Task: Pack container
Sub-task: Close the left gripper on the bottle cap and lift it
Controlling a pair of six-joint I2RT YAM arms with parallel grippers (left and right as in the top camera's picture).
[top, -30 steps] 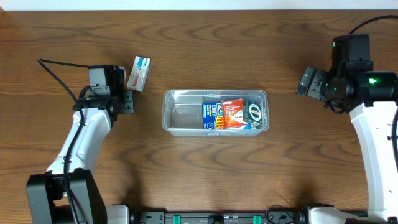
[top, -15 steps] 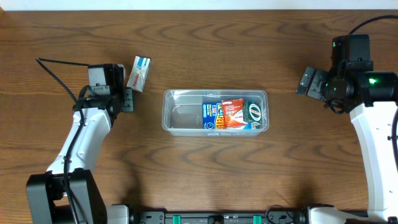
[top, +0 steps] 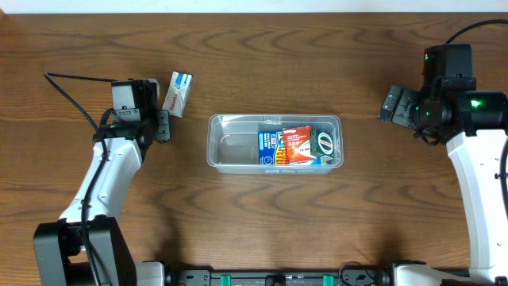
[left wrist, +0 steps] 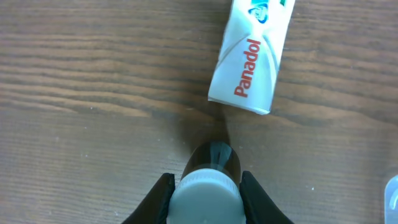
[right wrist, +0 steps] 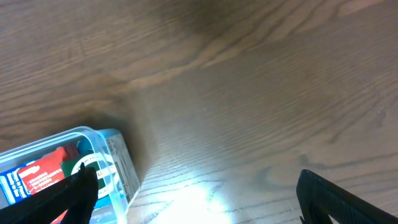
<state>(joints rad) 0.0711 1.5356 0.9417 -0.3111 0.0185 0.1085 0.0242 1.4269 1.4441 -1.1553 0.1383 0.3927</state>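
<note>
The clear plastic container [top: 230, 145] sits mid-table with several small packets in its right half; its left half is bare. Its corner shows in the right wrist view [right wrist: 118, 162]. My left gripper [top: 162, 127] is shut on a dark bottle with a white cap [left wrist: 205, 190], held above the wood left of the container. A white Panadol box [top: 176, 94] lies just beyond the bottle, also in the left wrist view [left wrist: 252, 59]. My right gripper [top: 394, 104] is open and empty, above the table to the right of the container [right wrist: 196, 193].
A bright glare spot lies on the wood under my right gripper [right wrist: 193, 199]. Bare wooden table [top: 262, 222] surrounds the container on all sides.
My left gripper has shifted slightly toward the Panadol box with the bottle. The right arm has not moved.
</note>
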